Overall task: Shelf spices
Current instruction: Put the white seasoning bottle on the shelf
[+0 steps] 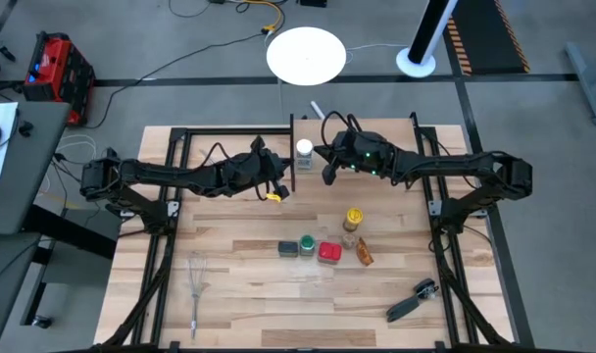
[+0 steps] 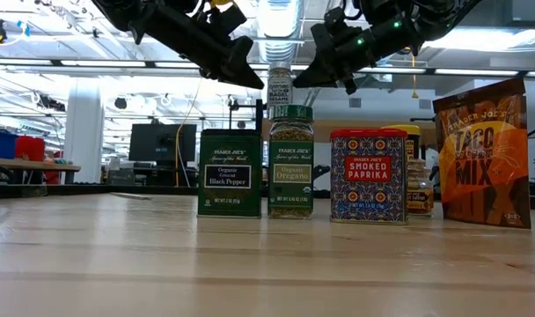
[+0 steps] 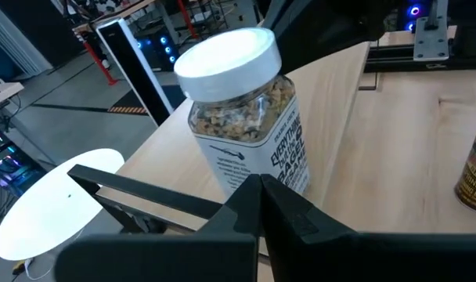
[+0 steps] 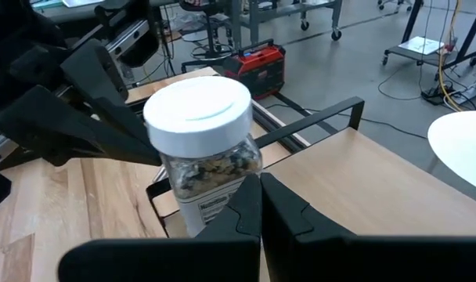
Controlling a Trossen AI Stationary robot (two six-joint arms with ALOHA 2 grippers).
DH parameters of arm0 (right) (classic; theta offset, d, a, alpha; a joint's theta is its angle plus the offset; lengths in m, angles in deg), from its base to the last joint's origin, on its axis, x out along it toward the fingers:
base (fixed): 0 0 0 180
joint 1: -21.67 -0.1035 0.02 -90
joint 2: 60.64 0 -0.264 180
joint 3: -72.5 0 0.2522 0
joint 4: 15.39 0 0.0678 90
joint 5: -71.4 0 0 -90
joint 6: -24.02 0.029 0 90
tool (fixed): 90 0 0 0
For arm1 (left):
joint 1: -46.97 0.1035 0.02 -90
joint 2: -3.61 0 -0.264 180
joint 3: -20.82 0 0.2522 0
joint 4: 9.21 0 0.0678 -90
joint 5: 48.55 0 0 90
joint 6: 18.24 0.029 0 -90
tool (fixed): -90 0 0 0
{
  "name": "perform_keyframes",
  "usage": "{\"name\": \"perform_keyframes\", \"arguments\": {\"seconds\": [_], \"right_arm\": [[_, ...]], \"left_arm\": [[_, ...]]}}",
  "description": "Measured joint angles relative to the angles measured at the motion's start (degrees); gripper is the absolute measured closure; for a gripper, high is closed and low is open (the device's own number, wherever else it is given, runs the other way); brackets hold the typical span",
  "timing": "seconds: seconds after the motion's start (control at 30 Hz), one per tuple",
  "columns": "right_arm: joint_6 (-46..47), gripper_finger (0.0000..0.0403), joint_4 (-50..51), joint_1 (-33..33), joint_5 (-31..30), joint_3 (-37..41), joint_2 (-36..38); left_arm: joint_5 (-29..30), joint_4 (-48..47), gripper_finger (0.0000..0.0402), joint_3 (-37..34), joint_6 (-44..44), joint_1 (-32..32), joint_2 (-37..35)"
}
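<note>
Standing on the shelf [image 1: 376, 147] at the counter's [image 1: 249, 294] far edge, the white-capped jar [image 1: 304, 151] is the landmark. The left tool [image 1: 281, 186] hangs just left of the white-capped jar, fingers pressed together, holding nothing. The right tool [image 1: 329, 175] hangs just right of it, likewise pressed together and empty. Nearer than the jar, well apart from it, the remaining spices [image 1: 322, 245] sit clustered on the counter.

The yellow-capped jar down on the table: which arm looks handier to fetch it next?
Probably the right. The yellow-capped jar stands on the right half of the table, nearer the right gripper than the left gripper. Both are shut and empty beside the white-capped jar.
</note>
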Motion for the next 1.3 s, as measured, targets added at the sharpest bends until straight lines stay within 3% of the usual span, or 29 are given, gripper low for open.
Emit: {"name": "perform_keyframes", "arguments": {"seconds": [1.3], "right_arm": [[-2.5,0.04,-0.7,-1.2,0.0,0.0,0.0]], "left_arm": [[-1.7,1.3,0.0402,0.0,3.9,1.1,0.0]]}}
